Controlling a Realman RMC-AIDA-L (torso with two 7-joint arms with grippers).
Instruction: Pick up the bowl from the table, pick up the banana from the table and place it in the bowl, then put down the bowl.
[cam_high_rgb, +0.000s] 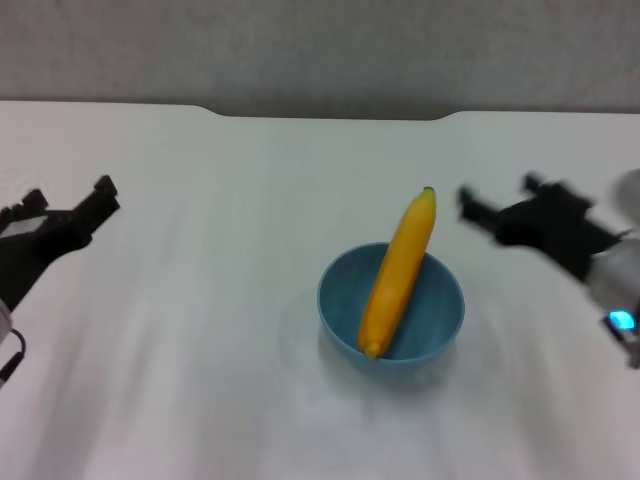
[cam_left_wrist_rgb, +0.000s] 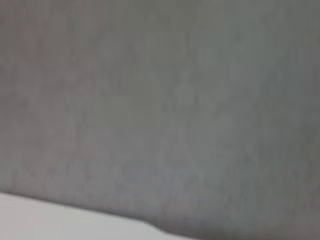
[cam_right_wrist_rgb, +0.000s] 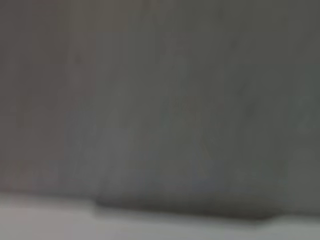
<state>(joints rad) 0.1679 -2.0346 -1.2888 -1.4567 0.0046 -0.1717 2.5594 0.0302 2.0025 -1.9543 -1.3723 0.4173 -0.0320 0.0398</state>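
Two arms of mine hang above the table (cam_high_rgb: 180, 330), one at each side, and neither holds anything. My left gripper (cam_high_rgb: 72, 212) is out at the left edge of the head view, well apart from the bowl (cam_high_rgb: 345, 305); its jaws stand parted, with only air between the dark fingers. My right gripper (cam_high_rgb: 497, 212) is at the right side, nearer the bowl but still clear of it; its outline is smeared, and I cannot tell whether those jaws are parted or closed. A small blue light (cam_high_rgb: 621, 320) glows on my right arm near the frame's edge.

Between my two arms the light-blue bowl sits upright on the white table, a little right of centre. The banana (cam_high_rgb: 398, 272) lies in it at a slant: its lower end rests inside the bowl at the near side, its body leans across the far rim, and its dark stem tip pokes out beyond the bowl, away from me.

Both wrist views face the grey wall (cam_left_wrist_rgb: 160, 100), with only a strip of the table's far edge showing below it. In the right wrist view the notch in that edge (cam_right_wrist_rgb: 185, 212) appears as a dark band.
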